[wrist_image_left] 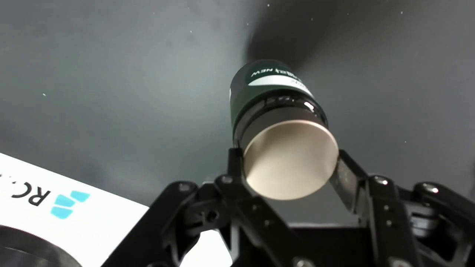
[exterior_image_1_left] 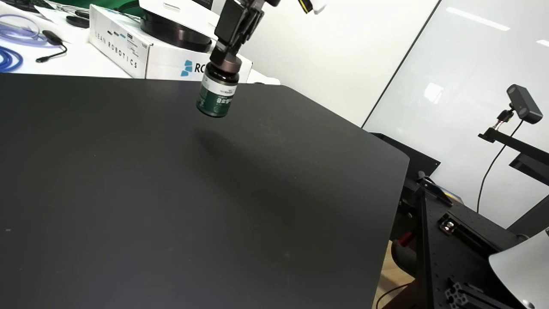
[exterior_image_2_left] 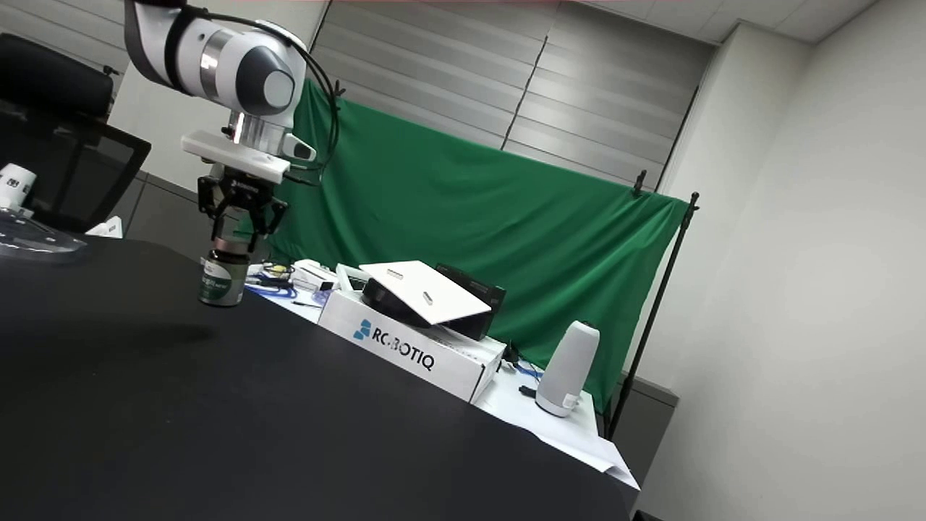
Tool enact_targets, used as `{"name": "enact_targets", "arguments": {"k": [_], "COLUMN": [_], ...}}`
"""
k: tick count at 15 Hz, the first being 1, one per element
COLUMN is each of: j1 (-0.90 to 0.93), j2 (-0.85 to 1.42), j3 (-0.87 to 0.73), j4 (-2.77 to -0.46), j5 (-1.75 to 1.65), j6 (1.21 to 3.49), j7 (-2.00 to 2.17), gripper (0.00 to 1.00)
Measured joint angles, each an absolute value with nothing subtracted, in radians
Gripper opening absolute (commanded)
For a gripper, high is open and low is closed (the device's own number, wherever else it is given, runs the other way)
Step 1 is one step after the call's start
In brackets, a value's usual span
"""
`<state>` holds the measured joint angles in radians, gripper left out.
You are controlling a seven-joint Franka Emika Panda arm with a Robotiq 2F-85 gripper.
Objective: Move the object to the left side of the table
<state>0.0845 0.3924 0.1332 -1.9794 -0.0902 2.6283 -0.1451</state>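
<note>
The object is a small dark bottle with a green-and-white label and a brownish cap; it shows in both exterior views [exterior_image_1_left: 216,96] [exterior_image_2_left: 222,281] and in the wrist view [wrist_image_left: 272,87]. My gripper [exterior_image_1_left: 226,64] is shut on its cap, one finger on each side, as the wrist view [wrist_image_left: 288,157] also shows. The bottle hangs slightly tilted above the black table [exterior_image_1_left: 171,206], with its shadow apart from its base. In an exterior view the gripper [exterior_image_2_left: 233,242] holds it near the table's edge beside the white bench. The fingers hide parts of the cap's sides.
A white printed box [exterior_image_1_left: 118,47] with a dark round device and white panel on it stands just beyond the table edge, near the gripper. A clear plastic disc [exterior_image_2_left: 36,242] lies at the table's far side. A camera [exterior_image_1_left: 524,104] stands on a black arm beyond the table.
</note>
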Motion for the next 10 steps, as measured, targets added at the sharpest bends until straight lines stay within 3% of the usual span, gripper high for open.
{"name": "enact_targets", "arguments": {"k": [10], "j1": [0.122], "j2": [0.548], "j3": [0.152], "j4": [-1.818], "j5": [-0.078], "j6": [2.562], "j7": [-0.205], "gripper": [0.36]}}
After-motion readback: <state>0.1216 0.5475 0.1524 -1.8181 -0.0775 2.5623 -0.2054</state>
